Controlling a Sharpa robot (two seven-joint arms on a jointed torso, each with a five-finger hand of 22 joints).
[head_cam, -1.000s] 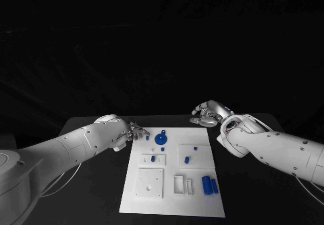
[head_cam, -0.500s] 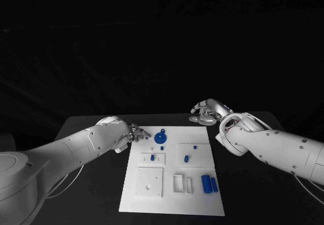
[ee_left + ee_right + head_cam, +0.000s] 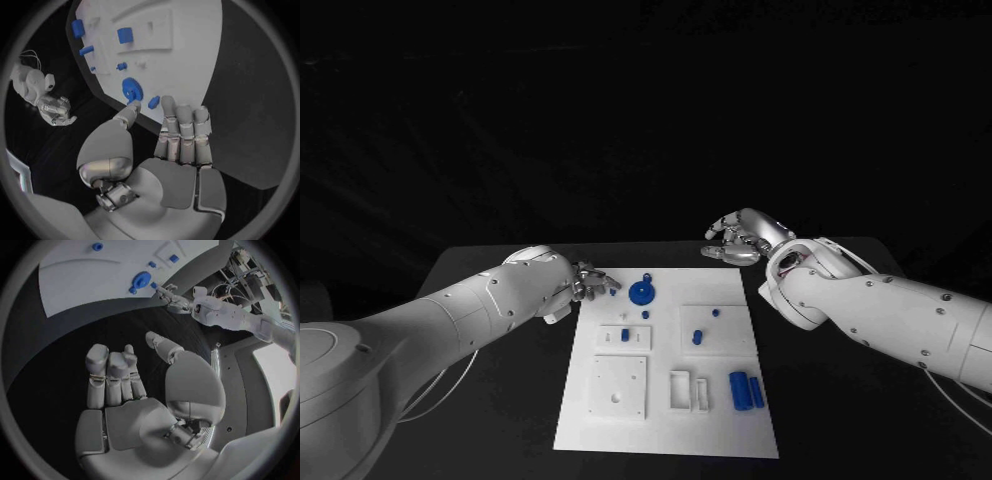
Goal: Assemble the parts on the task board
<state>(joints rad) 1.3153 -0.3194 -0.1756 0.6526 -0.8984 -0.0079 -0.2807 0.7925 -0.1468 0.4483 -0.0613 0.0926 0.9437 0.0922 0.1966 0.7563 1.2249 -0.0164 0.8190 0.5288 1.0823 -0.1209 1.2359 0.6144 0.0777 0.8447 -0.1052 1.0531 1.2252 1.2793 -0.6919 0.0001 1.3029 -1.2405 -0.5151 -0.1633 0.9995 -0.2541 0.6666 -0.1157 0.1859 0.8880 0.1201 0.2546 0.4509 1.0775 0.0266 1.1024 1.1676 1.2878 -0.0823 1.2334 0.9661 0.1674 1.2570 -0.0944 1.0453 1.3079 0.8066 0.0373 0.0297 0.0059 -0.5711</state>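
We put our left hand (image 3: pixel 589 281) at the task board's (image 3: pixel 718 420) 10 o'clock edge, fingers partly curled and side by side, holding nothing. A small blue part (image 3: pixel 154 102) lies just past the fingertips (image 3: pixel 167 106), w/ the blue gear (image 3: pixel 643 294) beside it. We think we're reaching for that part; next we must pinch it. Our right hand (image 3: pixel 740 241) waits at 1 o'clock, off the board, fingers curled, empty. The left wrist view shows that part better than the head view.

A black bench (image 3: pixel 502 262) stands before a wholly dark backdrop; its far edge is faintly lit, and the room beyond its corners lies in shadow.
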